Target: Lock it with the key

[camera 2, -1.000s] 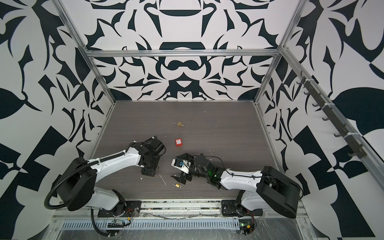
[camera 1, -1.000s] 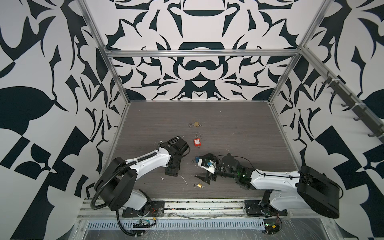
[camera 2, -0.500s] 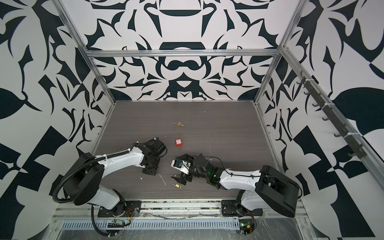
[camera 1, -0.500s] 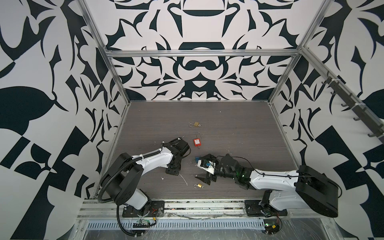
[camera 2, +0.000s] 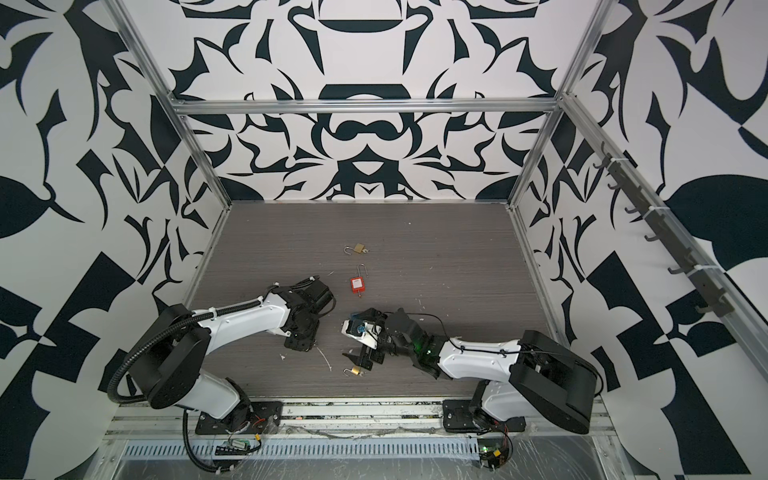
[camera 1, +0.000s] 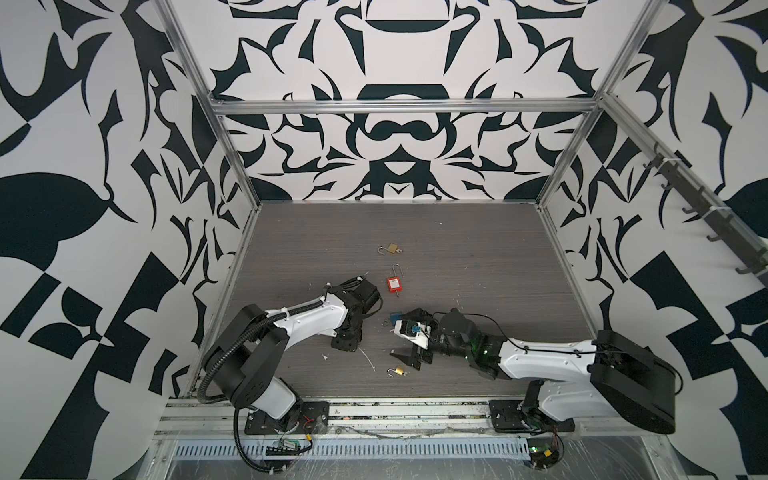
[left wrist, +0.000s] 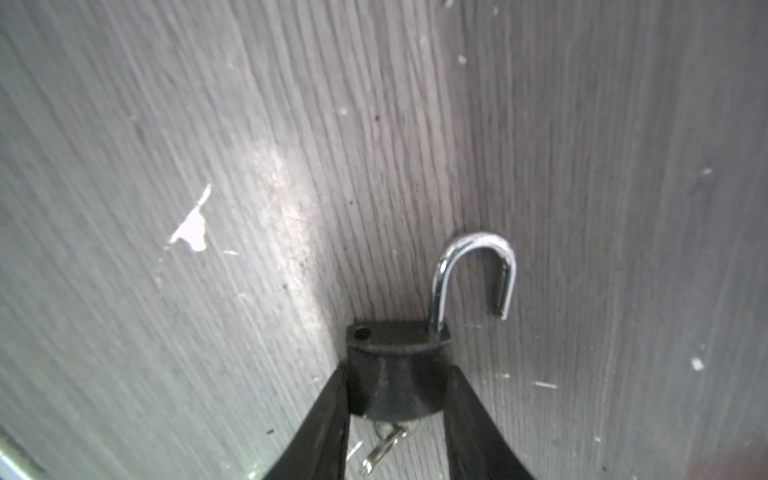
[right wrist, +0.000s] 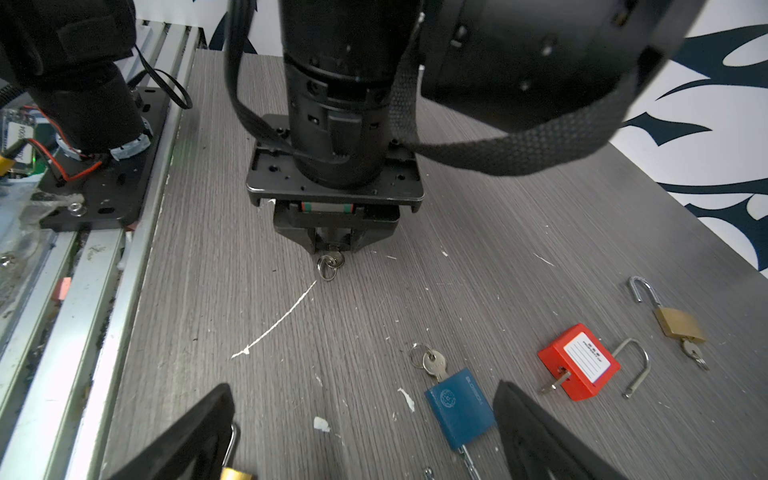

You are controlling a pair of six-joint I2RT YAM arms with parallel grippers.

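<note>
- The left end effector [left wrist: 397, 376] is clamped on the black padlock [left wrist: 395, 353], one finger pressed to each side of its body, low over the table [camera 1: 478, 270]
- That padlock's silver shackle [left wrist: 473, 266] is swung open, and a key [right wrist: 336, 259] with a ring sticks out of its underside
- The right end effector [right wrist: 361, 388] gapes wide and holds nothing, its fingers low over the table
- A blue padlock [right wrist: 459, 409] with its key in lies just beside one right finger; a small brass padlock [camera 1: 400, 370] lies by the other
- A red padlock [camera 1: 395, 284] and a second brass padlock [camera 1: 392, 248] lie further back, both with open shackles
</note>
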